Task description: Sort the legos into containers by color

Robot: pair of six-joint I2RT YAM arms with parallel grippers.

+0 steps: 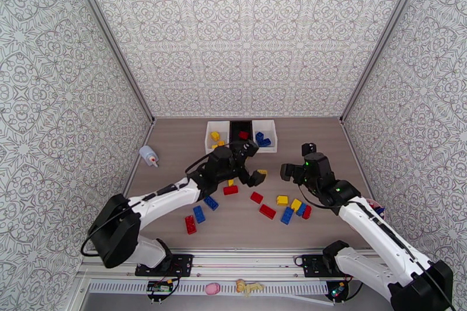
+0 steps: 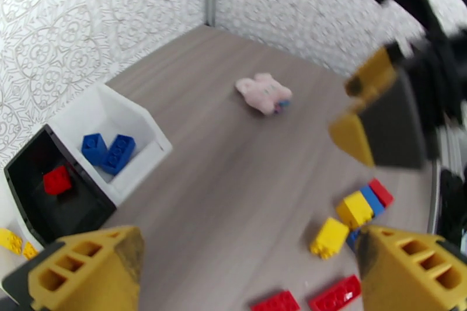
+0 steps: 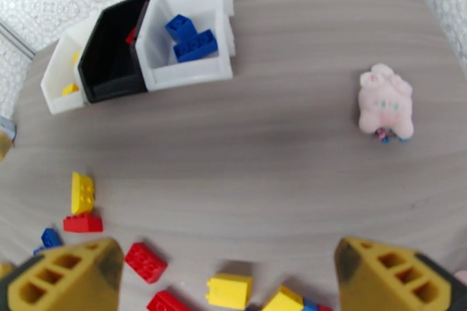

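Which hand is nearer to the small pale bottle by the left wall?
Left. The left hand is to the right of the bottle; the right hand lies farther right still.

Bins [image 3: 111, 61]: three, small, rectangular, open-topped; in a row, touching, at the middle of the table's [image 1: 175, 166] far edge; white, black, white.

Left white bin [image 1: 208, 138]: several yellow bricks [image 1: 215, 136].

Black bin [image 1: 233, 128]: one red brick [image 1: 243, 135] seen.

Right white bin [image 1: 274, 134]: two blue bricks [image 1: 262, 140], lying against each other.

Loose bricks [image 1: 268, 211]: small, studded; red, blue, yellow; scattered over the table's near half, well apart from the bins. Left: two red, two blue, spread out. Middle: two red. Right: yellow, blue, red, packed close, some touching.
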